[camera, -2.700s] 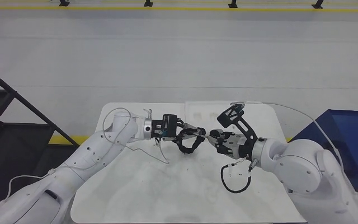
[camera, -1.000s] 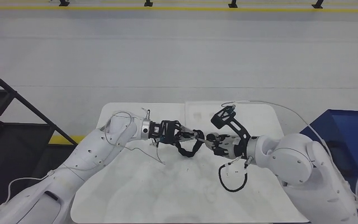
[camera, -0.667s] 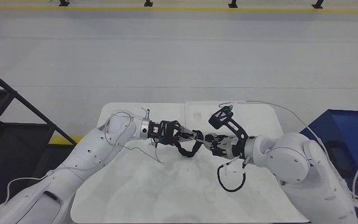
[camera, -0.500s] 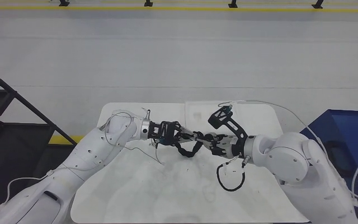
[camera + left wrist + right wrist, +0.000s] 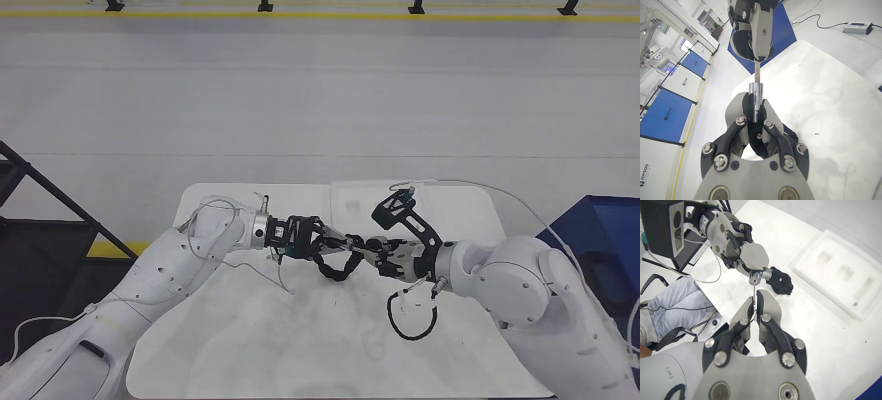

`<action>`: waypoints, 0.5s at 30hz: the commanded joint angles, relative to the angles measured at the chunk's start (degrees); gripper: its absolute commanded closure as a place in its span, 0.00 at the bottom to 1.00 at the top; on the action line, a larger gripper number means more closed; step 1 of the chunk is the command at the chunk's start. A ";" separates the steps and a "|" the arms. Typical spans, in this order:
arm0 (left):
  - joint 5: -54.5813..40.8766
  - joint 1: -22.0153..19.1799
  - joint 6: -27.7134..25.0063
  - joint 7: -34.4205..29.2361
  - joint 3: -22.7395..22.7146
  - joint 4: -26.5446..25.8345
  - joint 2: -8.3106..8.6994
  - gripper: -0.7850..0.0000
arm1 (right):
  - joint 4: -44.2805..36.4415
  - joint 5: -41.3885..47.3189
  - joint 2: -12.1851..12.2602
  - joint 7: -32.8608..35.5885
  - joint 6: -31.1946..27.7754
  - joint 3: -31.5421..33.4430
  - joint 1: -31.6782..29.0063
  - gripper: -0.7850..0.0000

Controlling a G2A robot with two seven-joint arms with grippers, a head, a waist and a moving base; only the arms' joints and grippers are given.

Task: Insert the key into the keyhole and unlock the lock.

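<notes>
- The left gripper [image 5: 753,103] is closed narrowly on the lock [image 5: 755,94]. Its pale, rounded finger pads press the lock from both sides, and it holds the lock in the air above the table [image 5: 300,340].
- The lock is a short, smooth cylinder of polished chrome with a flat round end face. The keyhole [image 5: 754,281] is a small dark slot in the middle of that face, which points toward the other arm.
- A black loop [image 5: 338,264] with a rough, woven-looking covering hangs from the back of the lock, and a small metal rivet shows on it.
- The right gripper [image 5: 754,298] is closed tightly on the key [image 5: 754,291]. Ribbed black pads pinch the flat head, and the thin, straight metal blade sticks out past the fingertips.
- The key lines up with the cylinder's axis and the blade tip meets the keyhole. The pictures do not show how deep it sits.
- The two grippers face each other tip to tip over the middle of the table, near its far side.
- A white foam tray [image 5: 806,273] with three shallow rectangular recesses lies flat on the matte white tabletop, beyond the grippers.
</notes>
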 commanded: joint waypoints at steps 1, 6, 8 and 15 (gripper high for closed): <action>0.01 0.03 -0.13 0.07 -0.03 -0.05 -0.01 1.00 | 0.13 0.08 -0.01 -0.04 0.01 -0.05 0.04 1.00; 0.33 0.10 -0.46 0.06 0.04 -0.23 -0.06 1.00 | 0.42 0.26 -0.02 -0.31 -0.06 -0.12 0.15 1.00; 0.35 0.12 -0.48 0.03 0.02 -0.25 -0.09 1.00 | 0.58 0.18 -0.02 -0.30 -0.08 -0.16 0.19 1.00; -0.03 0.14 -1.10 -0.04 0.04 -0.44 -0.25 1.00 | 0.93 0.47 -0.06 -0.30 -0.09 -0.49 0.44 1.00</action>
